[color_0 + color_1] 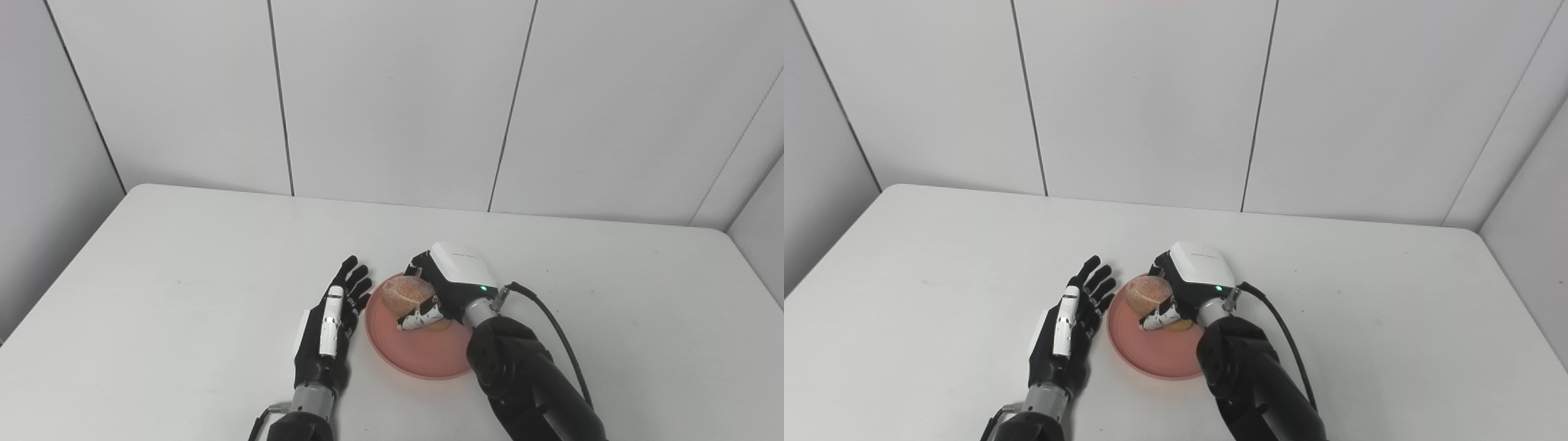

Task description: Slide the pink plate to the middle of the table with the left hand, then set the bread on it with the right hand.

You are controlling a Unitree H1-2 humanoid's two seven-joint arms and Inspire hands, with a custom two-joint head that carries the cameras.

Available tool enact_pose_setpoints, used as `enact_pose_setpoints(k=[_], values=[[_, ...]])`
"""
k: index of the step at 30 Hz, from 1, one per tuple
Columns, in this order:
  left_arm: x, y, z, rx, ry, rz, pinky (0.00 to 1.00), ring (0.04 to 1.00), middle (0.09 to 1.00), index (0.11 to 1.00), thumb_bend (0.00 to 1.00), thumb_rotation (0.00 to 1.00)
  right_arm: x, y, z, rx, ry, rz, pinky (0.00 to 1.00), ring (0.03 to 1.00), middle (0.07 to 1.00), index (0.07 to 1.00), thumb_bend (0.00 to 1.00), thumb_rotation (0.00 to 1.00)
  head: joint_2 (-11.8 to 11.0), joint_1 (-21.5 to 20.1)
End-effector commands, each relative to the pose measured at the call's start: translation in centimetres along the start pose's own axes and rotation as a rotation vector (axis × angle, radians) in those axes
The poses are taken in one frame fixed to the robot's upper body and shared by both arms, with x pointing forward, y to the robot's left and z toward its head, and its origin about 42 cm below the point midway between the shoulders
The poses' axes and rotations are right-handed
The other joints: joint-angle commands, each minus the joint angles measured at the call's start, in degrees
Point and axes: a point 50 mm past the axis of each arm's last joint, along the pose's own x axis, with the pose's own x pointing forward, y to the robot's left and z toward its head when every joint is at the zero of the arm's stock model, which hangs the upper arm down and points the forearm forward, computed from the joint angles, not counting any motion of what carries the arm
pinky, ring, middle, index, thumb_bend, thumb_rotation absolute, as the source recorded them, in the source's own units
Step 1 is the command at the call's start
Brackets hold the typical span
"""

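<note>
The bread (407,293), a round brownish roll, sits over the far part of the pink plate (416,349), held in the right hand (450,288), whose fingers curl around it from the far side while the white-tipped thumb (421,318) presses in from the near side. Whether the roll already rests on the plate or hangs just above it cannot be told. A small yellowish bit shows just under the thumb, too hidden to make out. The plate lies flat near the middle of the white table (184,294), somewhat toward the robot. The right forearm reaches in over the plate's near right edge, and a black cable (560,340) loops away from the wrist. Just beside the plate's left rim lies the left hand (331,324), its fingers stretched out and spread, holding nothing, the fingertips close to the rim. Behind the table stands a wall of pale panels (392,98).
</note>
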Motion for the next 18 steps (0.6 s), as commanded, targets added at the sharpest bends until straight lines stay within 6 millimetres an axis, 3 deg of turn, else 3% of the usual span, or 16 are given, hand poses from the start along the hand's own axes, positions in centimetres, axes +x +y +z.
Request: enact_pose_setpoints(k=[1, 4, 9, 16, 18], values=[[-0.34, -0.5, -0.8, -0.006, 0.047, 0.005, 0.9, 0.907, 0.908, 0.888, 0.4, 1.0, 0.59, -1.43, 0.76, -0.02, -0.038, -0.042, 0.26, 0.347, 0.439, 0.49, 0.5, 0.14, 0.1, 0.2], [-0.28, -0.6, -0.77, -0.004, 0.046, 0.007, 0.9, 0.906, 0.906, 0.886, 0.4, 1.0, 0.65, -1.16, 0.54, -0.037, -0.031, -0.027, 0.24, 0.325, 0.417, 0.489, 0.5, 0.15, 0.4, 0.3], [-0.19, -0.63, -0.72, -0.006, 0.046, 0.005, 0.91, 0.902, 0.904, 0.884, 0.4, 1.0, 0.59, -0.77, 0.44, -0.067, -0.019, -0.002, 0.27, 0.376, 0.478, 0.493, 0.5, 0.15, 0.5, 0.3], [-0.16, -0.63, -0.62, 0.002, 0.041, 0.008, 0.9, 0.889, 0.896, 0.879, 0.41, 1.0, 0.24, -0.69, 0.46, -0.098, 0.01, 0.041, 0.24, 0.328, 0.424, 0.491, 0.5, 0.15, 1.0, 0.1], [-0.16, -0.6, -0.62, 0.005, 0.041, 0.008, 0.9, 0.887, 0.897, 0.88, 0.41, 1.0, 0.19, -0.71, 0.46, -0.107, 0.014, 0.048, 0.26, 0.354, 0.454, 0.492, 0.5, 0.15, 1.0, 0.0]])
